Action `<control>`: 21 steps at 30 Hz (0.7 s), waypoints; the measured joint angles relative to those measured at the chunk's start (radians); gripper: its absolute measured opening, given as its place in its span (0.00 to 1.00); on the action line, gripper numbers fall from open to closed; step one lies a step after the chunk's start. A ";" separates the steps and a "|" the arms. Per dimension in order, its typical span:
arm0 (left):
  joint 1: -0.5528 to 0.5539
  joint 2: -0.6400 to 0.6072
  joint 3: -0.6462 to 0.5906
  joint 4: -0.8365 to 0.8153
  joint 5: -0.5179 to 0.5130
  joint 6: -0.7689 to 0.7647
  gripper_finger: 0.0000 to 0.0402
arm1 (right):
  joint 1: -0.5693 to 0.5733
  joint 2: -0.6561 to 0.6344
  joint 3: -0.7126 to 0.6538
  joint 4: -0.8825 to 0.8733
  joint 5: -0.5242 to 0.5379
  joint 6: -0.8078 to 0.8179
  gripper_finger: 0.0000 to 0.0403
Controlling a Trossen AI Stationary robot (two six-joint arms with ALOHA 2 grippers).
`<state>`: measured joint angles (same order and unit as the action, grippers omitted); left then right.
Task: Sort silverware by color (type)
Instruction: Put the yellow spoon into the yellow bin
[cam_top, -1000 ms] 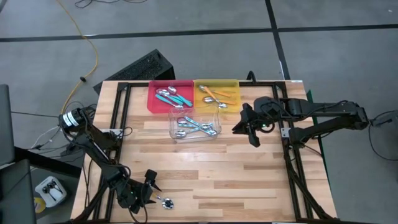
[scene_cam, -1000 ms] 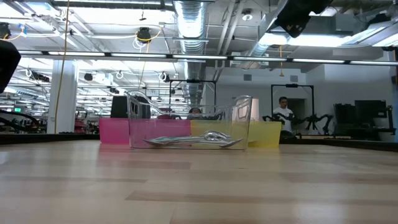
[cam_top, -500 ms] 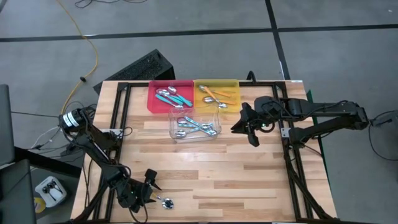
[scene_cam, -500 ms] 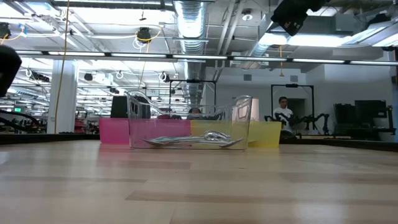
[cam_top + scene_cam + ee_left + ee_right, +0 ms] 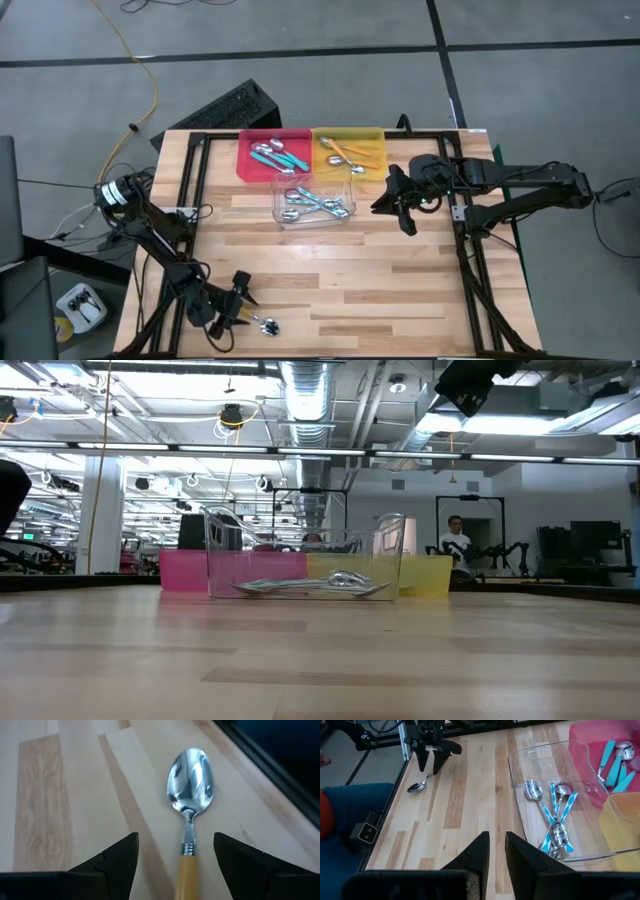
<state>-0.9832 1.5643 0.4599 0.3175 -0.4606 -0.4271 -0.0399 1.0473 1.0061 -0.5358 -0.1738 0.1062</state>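
A spoon (image 5: pixel 192 785) with a shiny bowl and an orange handle (image 5: pixel 187 879) lies flat on the wooden table near its near left corner (image 5: pixel 266 325). My left gripper (image 5: pixel 175 857) is open, slanting down, with a finger on either side of the handle; neither finger touches it. It also shows in the high view as my left gripper (image 5: pixel 243 310). My right gripper (image 5: pixel 498 842) hangs high over the table's right half (image 5: pixel 392 210), its fingers a narrow gap apart with nothing between them.
At the far edge a red tray (image 5: pixel 247 160) holds teal-handled spoons and a yellow tray (image 5: pixel 376 140) holds orange-handled ones. A clear tray (image 5: pixel 281 213) in front of them holds pale blue-handled spoons. Black frame rails (image 5: pixel 190 200) run along the table's sides.
My left gripper has sunk a little toward the orange-handled spoon and stayed open. The spoon has not moved.
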 joint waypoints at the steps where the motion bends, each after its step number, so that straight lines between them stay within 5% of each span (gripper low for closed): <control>1: 0.003 0.003 0.000 -0.005 0.000 0.000 0.61 | 0.000 0.000 0.000 0.000 0.000 0.000 0.22; 21: 0.022 0.006 0.000 -0.008 0.014 0.014 0.61 | 0.000 0.000 0.000 0.058 0.000 0.004 0.22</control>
<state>-0.9607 1.5707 0.4595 0.3097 -0.4470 -0.4129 -0.0399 1.0473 1.0061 -0.4779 -0.1738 0.1103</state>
